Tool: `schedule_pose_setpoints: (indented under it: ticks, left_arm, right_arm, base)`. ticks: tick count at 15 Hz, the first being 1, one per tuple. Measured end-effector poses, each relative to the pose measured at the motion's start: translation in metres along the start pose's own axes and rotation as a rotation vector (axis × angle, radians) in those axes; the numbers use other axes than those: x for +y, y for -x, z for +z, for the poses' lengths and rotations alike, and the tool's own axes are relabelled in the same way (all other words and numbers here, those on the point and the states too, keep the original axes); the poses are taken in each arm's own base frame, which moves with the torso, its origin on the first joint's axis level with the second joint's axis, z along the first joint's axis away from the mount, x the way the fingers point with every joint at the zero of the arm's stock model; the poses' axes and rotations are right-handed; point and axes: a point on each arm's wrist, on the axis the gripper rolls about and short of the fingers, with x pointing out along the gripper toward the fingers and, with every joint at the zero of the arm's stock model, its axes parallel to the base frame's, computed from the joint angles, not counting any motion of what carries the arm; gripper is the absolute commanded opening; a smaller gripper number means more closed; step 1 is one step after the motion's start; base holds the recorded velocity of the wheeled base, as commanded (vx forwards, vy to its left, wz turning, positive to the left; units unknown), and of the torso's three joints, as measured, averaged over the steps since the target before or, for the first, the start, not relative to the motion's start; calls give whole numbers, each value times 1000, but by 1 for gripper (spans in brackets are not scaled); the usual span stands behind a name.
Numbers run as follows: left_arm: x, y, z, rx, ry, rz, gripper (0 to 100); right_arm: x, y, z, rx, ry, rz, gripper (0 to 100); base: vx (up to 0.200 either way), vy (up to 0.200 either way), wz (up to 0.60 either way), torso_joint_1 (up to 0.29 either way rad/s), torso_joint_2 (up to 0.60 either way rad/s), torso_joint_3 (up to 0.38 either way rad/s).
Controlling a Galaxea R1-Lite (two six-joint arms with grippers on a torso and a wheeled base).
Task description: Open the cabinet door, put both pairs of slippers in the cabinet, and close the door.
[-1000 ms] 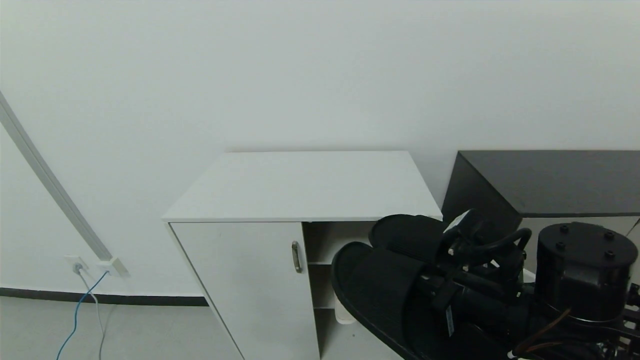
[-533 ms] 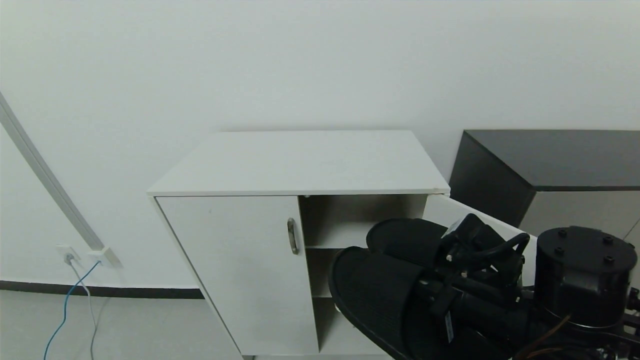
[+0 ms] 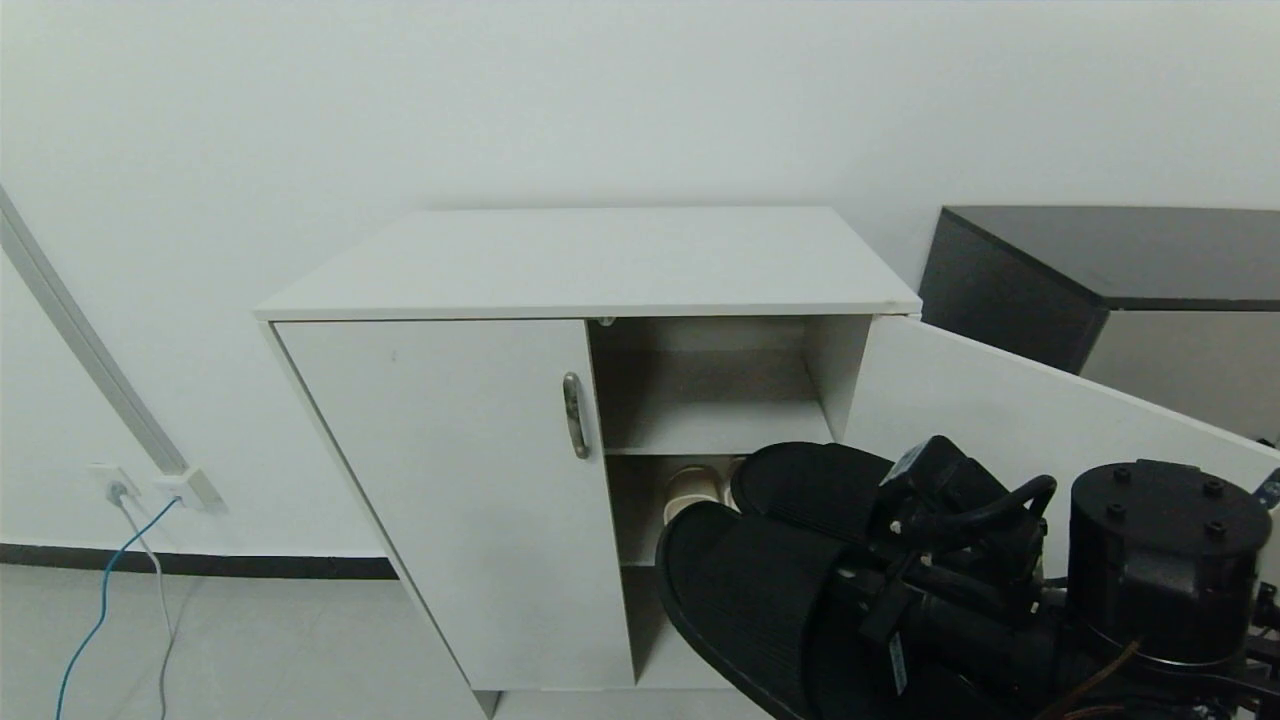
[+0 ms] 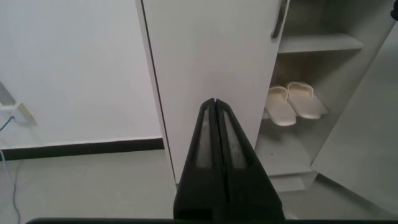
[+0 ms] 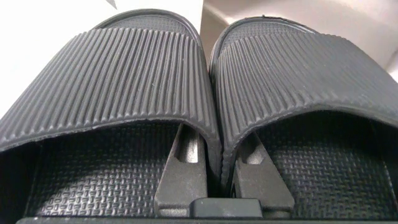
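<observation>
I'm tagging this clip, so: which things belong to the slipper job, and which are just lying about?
Job: white cabinet, open door, black slippers in the right pincer, beige slippers on a shelf.
Lying about: black-topped unit, wall sockets, wall conduit.

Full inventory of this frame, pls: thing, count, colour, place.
cabinet: 1, white, against the wall
left door: 1, white, shut
handle: 1, metal, on the left door's inner edge
right door: 1, white, swung open
beige slippers: 1 pair, beige, in the compartment under the top shelf
black slippers: 1 pair, black, in the right gripper before the open side
black unit: 1, black, right of the cabinet
trunking: 1, grey, slanting down the wall
sockets: 2, white, low on the wall
cables: 2, blue and grey, from sockets to floor
left gripper: 1, black, shut, empty
right gripper: 1, black, shut on the black slippers
</observation>
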Motion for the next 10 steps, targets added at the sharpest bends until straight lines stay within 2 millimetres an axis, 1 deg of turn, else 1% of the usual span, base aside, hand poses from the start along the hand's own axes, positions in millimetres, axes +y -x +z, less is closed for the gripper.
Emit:
schedule_pose_setpoints:
  ticks: [5,10]
  left_arm:
    - [0,0,0,0,0,0,0]
    - [0,0,0,0,0,-1,0]
  right_arm:
    - [3,-1,-3,12,4,8,0]
    - [3,-3,-5,21,5,11,0]
  base:
    - [0,0,0,-114,462,345]
    - [0,0,0,-49,442,387]
